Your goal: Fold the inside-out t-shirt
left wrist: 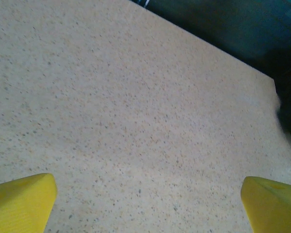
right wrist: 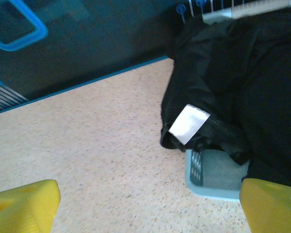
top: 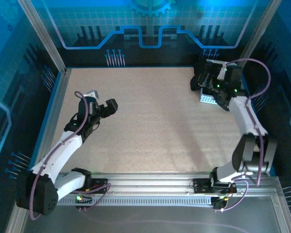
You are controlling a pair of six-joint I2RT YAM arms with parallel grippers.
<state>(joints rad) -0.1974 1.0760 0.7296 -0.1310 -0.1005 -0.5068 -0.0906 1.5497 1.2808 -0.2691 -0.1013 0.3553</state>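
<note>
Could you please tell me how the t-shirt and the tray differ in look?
The t-shirt is black; the tray is light grey. The t-shirt is soft, crumpled fabric; the tray is perforated plastic. The t-shirt is larger and heaped over the tray, hiding most of it. Both sit at the far right corner of the table.

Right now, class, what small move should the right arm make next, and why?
Probably ease the right gripper forward onto the black t-shirt and close: its jaws stand open short of the fabric, which lies heaped over the grey tray, not yet spread.
</note>
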